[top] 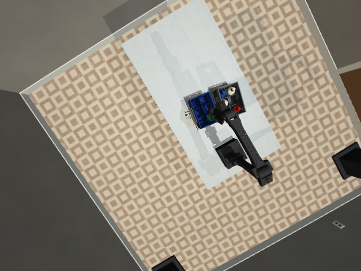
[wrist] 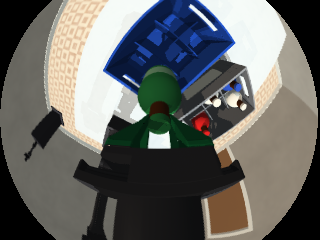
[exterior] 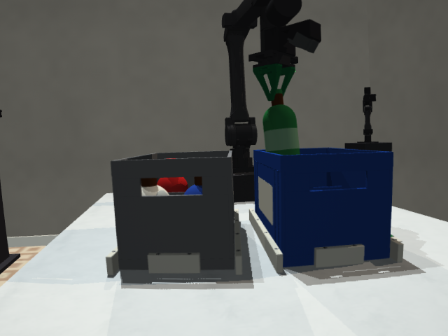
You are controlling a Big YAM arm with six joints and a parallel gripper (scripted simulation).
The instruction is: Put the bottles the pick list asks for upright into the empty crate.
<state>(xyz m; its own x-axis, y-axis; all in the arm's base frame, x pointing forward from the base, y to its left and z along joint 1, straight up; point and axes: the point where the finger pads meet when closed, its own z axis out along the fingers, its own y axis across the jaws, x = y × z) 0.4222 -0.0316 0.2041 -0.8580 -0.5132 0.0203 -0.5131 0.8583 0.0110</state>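
My gripper [exterior: 276, 94] [wrist: 159, 118] [top: 213, 116] is shut on the brown neck of a green bottle [exterior: 280, 128] [wrist: 159, 87] [top: 210, 118] with a pale green label. The bottle hangs upright with its lower part just inside the rim of the blue crate [exterior: 325, 206] [top: 198, 110] [wrist: 180, 14], at the crate's near-arm corner. The blue crate's other cells look empty. The dark grey crate [exterior: 173, 224] [top: 240, 96] [wrist: 230, 74] beside it holds white [top: 231, 90], blue [top: 222, 93] and red [top: 236, 108] bottles. The pick list [top: 188, 118] lies beside the blue crate; its lines are too small to read.
Both crates sit between low grey stops [exterior: 265, 242] on the white table [exterior: 217, 307] [top: 175, 58]. The arm's base [top: 230, 153] stands at the table's edge. Black camera stands [exterior: 367, 119] [top: 348, 160] are off the table.
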